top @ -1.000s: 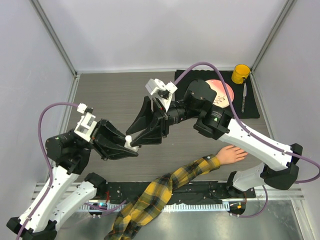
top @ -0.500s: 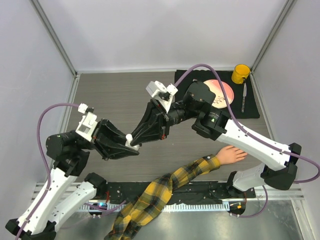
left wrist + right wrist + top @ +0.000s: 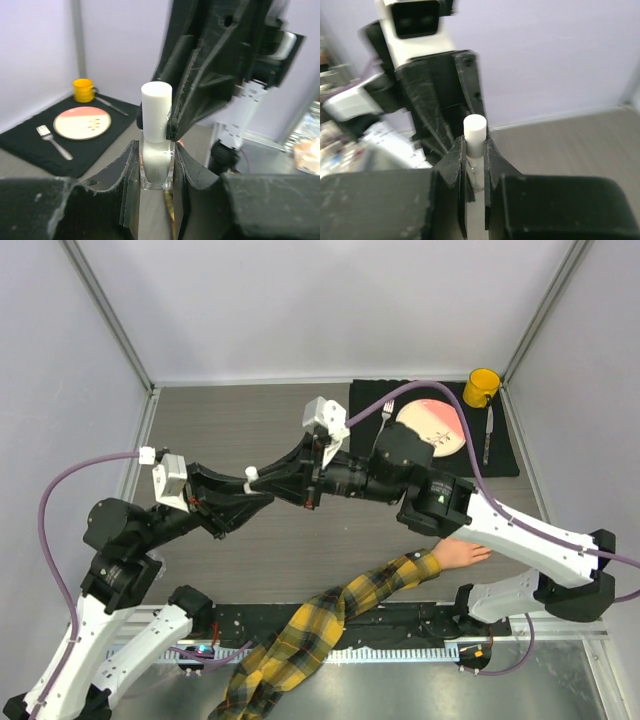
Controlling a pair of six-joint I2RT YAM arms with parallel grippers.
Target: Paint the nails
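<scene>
My left gripper (image 3: 248, 492) is shut on a small clear bottle (image 3: 156, 167) and holds it above the table. The bottle's white cap (image 3: 156, 111) stands up out of the jaws. My right gripper (image 3: 266, 480) reaches in from the right and is shut on that white cap (image 3: 474, 131). The peach mannequin hand (image 3: 462, 552) with its yellow-and-black plaid sleeve (image 3: 330, 618) lies on the table near the front right. The right arm partly covers the hand. The nails are too small to make out.
A black mat (image 3: 510, 455) at the back right holds a pink-and-white plate (image 3: 440, 425), a fork (image 3: 384, 418), a knife (image 3: 488, 435) and a yellow mug (image 3: 481, 387). A metal rail (image 3: 420, 640) runs along the near edge.
My right gripper's jaws, open wide around the cap before, have shut on it. Both grippers have moved with the bottle toward the back of the table.
</scene>
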